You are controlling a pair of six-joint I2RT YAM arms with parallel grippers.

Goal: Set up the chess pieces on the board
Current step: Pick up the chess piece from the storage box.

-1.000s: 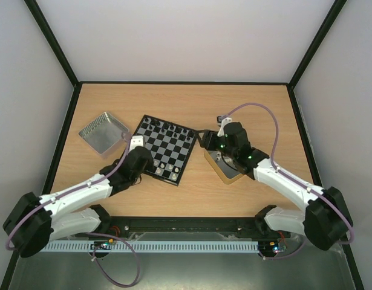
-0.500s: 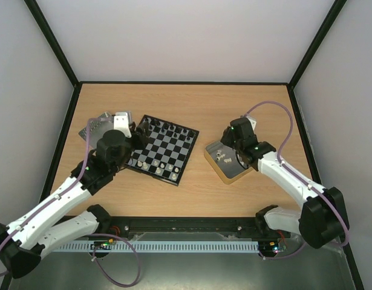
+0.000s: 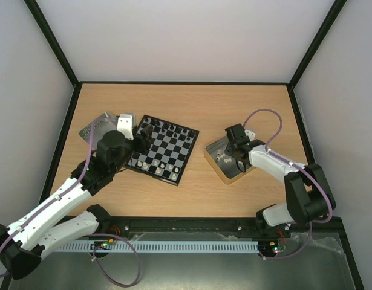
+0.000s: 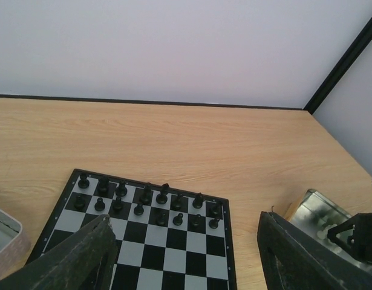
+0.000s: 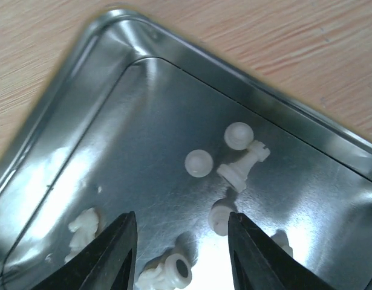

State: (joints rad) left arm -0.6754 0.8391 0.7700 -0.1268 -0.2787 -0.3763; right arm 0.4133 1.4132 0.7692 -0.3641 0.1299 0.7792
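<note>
The board (image 3: 172,146) lies left of centre, with black chess pieces (image 3: 167,128) along its far edge and a few white ones (image 3: 155,164) near its front edge. My left gripper (image 3: 142,134) hangs over the board's left corner. In the left wrist view it (image 4: 186,257) is open and empty above the checks (image 4: 173,257), with two rows of black pieces (image 4: 146,196) ahead. My right gripper (image 5: 182,244) is open, low inside a silver tray (image 5: 143,115), among loose white pieces. A white piece (image 5: 221,216) lies just inside the right finger (image 5: 258,254), and a lying rook (image 5: 243,166) is ahead.
The right tray (image 3: 217,164) sits on a tan base right of the board. A second silver tray (image 3: 100,128) stands at the board's far left, close behind my left wrist. A white knight (image 5: 83,226) and another lying piece (image 5: 167,273) are in the right tray.
My left arm has swung from the board's near left edge up to its left corner and opened its jaws wider. My right gripper has dropped into the tray and narrowed its jaws.
</note>
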